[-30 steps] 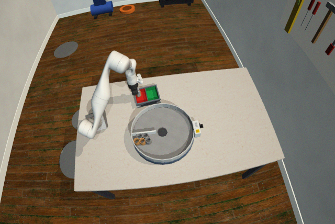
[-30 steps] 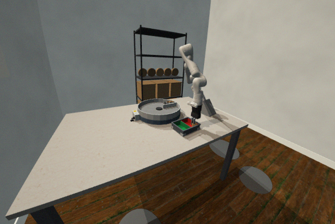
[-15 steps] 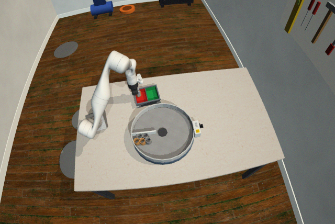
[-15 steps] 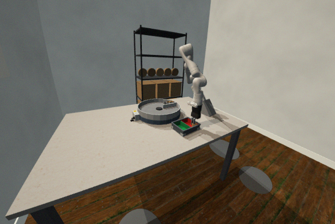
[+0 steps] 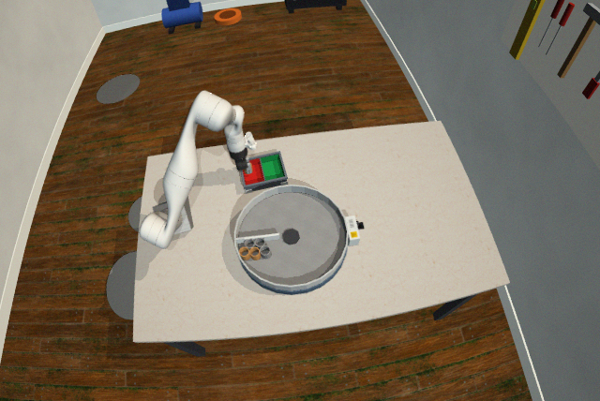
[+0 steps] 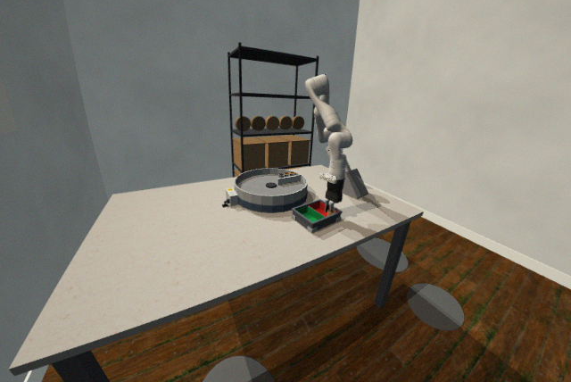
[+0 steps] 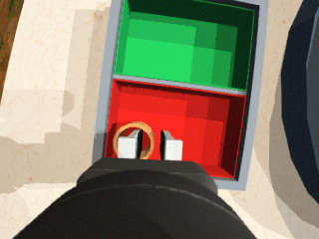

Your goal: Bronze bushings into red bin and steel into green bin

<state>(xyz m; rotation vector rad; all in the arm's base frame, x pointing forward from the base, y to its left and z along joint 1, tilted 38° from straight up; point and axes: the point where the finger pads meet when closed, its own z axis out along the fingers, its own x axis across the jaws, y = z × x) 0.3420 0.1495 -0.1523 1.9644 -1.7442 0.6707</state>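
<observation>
My gripper [image 5: 248,169] [image 6: 329,207] [image 7: 151,140] is open, its fingers moderately apart and pointing down over the red bin [image 5: 252,177] [image 7: 199,124]. A bronze bushing [image 7: 134,124] is around the left finger in the wrist view, its near wall in the gap between the fingers, not pinched. Whether it rests on the bin floor I cannot tell. The green bin [image 5: 272,166] [image 6: 310,214] [image 7: 159,50] adjoins and looks empty. On the turntable [image 5: 305,213] [image 6: 253,184], two bronze bushings [image 5: 245,258] [image 5: 255,258] and three steel bushings [image 5: 265,255] stand grouped at the left rim in the top view.
A white bar [image 5: 258,237] [image 6: 289,180] reaches from the turntable's rim toward its dark hub [image 5: 291,236], beside the bushings. The turntable's raised wall stands close to the bins. A white box [image 5: 352,230] with a yellow mark is at the turntable's far side from the arm.
</observation>
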